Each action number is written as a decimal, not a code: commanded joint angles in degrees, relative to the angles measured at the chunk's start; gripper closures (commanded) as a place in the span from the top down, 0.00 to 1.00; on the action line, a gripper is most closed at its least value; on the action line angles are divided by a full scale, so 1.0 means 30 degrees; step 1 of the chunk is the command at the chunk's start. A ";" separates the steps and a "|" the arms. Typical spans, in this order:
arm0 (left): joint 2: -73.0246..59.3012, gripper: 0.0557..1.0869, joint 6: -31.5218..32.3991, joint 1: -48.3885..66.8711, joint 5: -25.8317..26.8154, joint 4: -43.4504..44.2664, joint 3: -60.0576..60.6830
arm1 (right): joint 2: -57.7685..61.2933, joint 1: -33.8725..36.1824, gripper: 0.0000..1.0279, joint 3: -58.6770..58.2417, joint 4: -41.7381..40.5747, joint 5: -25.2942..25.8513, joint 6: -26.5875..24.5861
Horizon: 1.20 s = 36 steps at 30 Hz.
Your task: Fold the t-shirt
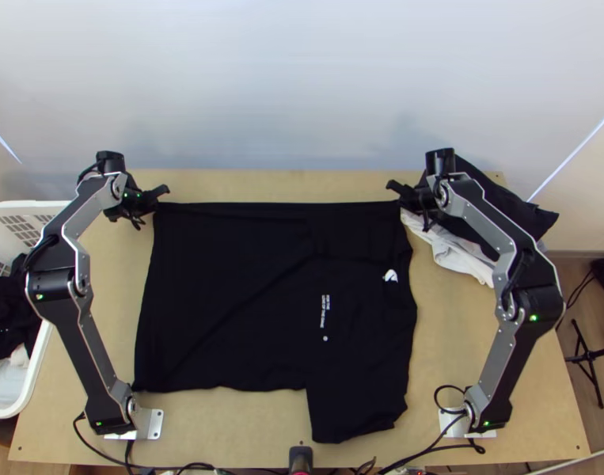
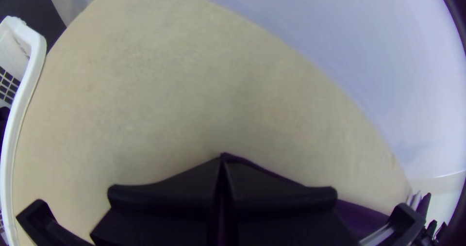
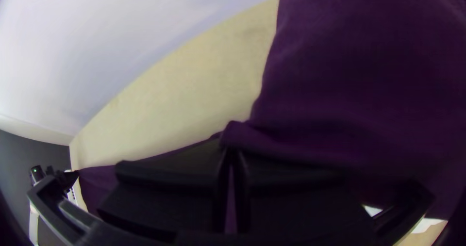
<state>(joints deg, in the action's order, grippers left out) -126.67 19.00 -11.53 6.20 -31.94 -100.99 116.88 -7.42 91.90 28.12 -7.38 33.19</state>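
Beside wooden table (image 1: pixel 222 427), basket (image 1: pixel 10 412); behind, pale wall (image 1: pixel 302 87).

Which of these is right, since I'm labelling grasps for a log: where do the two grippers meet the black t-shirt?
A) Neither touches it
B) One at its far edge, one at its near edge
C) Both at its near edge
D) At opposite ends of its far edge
D: the left gripper and right gripper pinch opposite ends of the black t-shirt's far edge, which runs nearly straight between them.
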 commanded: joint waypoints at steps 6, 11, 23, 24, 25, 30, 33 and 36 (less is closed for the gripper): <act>-0.2395 0.04 -0.0036 0.0357 -0.0220 -0.1276 -0.4569 | 0.1704 -0.0603 0.03 0.3967 0.1027 0.1199 0.0421; -0.2571 0.04 0.0023 0.0621 -0.0190 -0.1891 -0.5507 | 0.1704 -0.1013 0.03 0.4084 0.1467 0.1346 0.0743; -0.0725 0.04 -0.0886 0.0855 0.0601 -0.8395 -0.7645 | 0.0356 -0.1628 0.03 0.3381 0.4953 0.1346 0.1095; -0.0608 0.04 -0.1061 0.0826 0.0601 -0.8629 -0.7645 | 0.0181 -0.1657 0.03 0.3176 0.4953 0.1346 0.1066; -0.0491 0.04 -0.1149 0.0796 0.0601 -0.8776 -0.7557 | 0.0034 -0.1687 0.03 0.3030 0.4953 0.1375 0.1066; -0.0315 0.04 -0.1706 0.0386 0.0601 -0.9157 -0.7469 | -0.0610 -0.1775 0.03 0.2502 0.5598 0.1375 0.0919; -0.0169 0.04 -0.2145 0.0240 0.0630 -0.9538 -0.7352 | -0.0903 -0.1833 0.03 0.2239 0.6359 0.1434 0.0743; 0.0183 0.04 -0.2468 0.0210 0.0659 -0.9596 -0.6708 | -0.1343 -0.1980 0.03 0.1623 0.6565 0.1521 0.0568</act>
<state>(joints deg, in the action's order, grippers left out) -127.83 13.78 -10.20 7.94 -59.05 -122.98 115.39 -12.64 99.57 45.41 -3.22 35.92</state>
